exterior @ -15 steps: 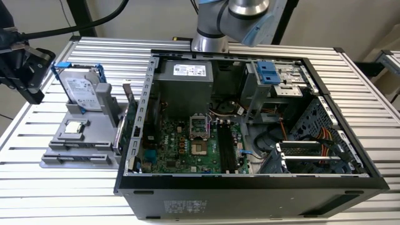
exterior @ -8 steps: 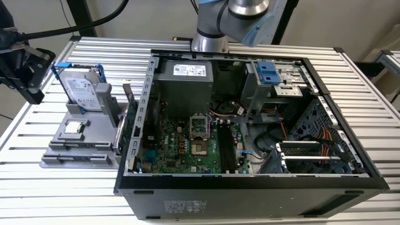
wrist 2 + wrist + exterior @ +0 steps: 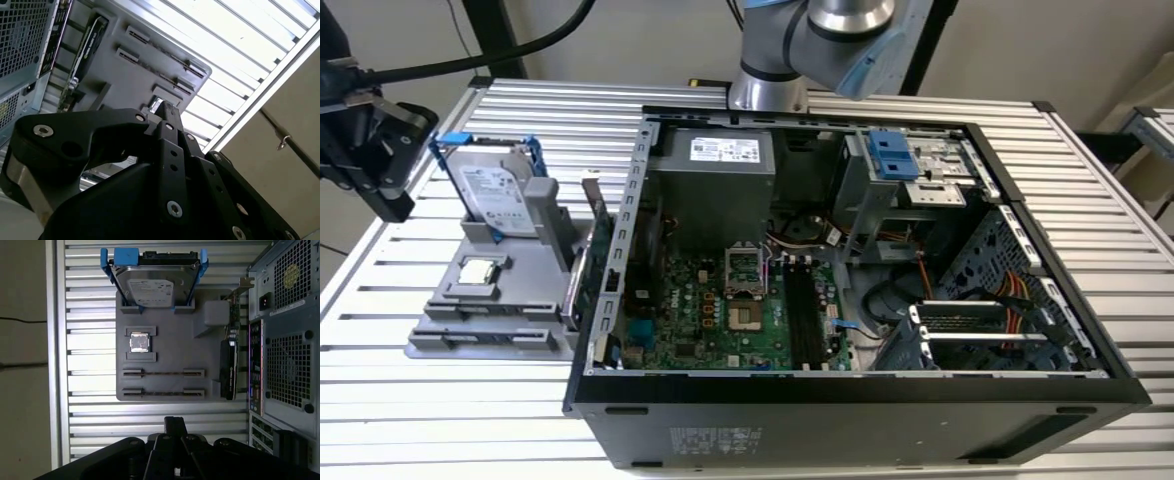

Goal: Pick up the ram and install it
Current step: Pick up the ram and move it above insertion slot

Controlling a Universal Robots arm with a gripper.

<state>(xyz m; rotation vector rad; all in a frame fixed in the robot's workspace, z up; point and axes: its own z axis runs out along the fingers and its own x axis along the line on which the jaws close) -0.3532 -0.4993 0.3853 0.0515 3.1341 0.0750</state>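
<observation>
One hand clenched on nothing, held apart from the ram
Its fingers are seen pressed together in both wrist views; a grey holder is laid on the slatted table; a graphics card is stood on edge at the holder's side, just beside the opened computer case; a hard drive and a CPU chip are kept in the holder.

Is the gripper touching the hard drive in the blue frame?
Apart. In the first wrist view the gripper is clear of the hard drive, with the grey holder and table slats between them.
</observation>
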